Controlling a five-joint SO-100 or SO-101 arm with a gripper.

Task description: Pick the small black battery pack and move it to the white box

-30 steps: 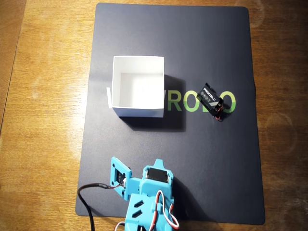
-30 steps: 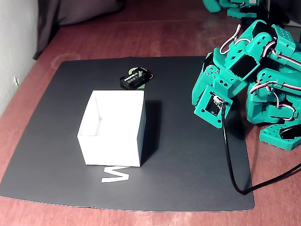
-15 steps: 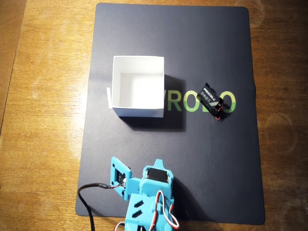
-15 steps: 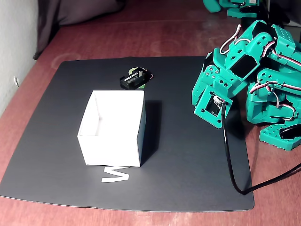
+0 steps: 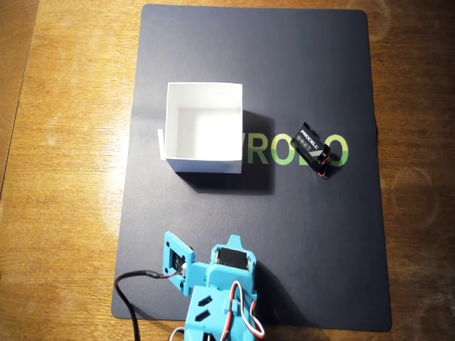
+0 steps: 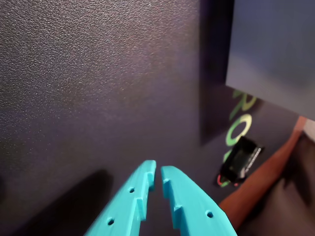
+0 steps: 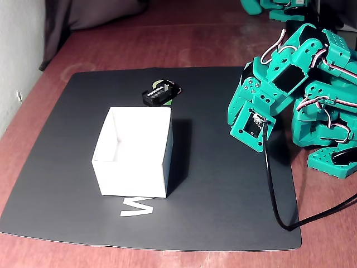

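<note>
End effector [image 6: 158, 173] is nearly closed in the wrist view, only a thin slit between the two teal fingers, holding nothing, hovering low over bare mat. The arm [image 5: 213, 288] sits folded at the near edge of the mat in the overhead view, well apart from both task items. The battery [image 5: 313, 146] lies flat on the green lettering [image 5: 264, 150], to the right of the box [image 5: 202, 165] in the overhead view, with a clear strip of mat between them; the wrist view shows it ahead and to the right [image 6: 240, 162], red and black wires [image 6: 222, 181] trailing off its near end. The box is empty and open-topped, thin walls, probably light enough to slide if bumped. My read: the reach hasn't started. To do it well, open the fingers wide before descending, rotate the wrist so they close across the battery's short sides since it sits skewed to the mat edges, and keep the wires out of the pinch. Lift clear above the box wall before traversing, then release over the middle. Surface is a dark textured mat [image 7: 223, 195] on a wooden counter [image 5: 64, 177]; mat looks grippy, so the battery shouldn't skate. A black cable [image 7: 274, 195] loops off the arm across the mat corner in the fixed view, away from the path. Grey fabric [image 7: 95, 12] sits at the far end of the counter.
</note>
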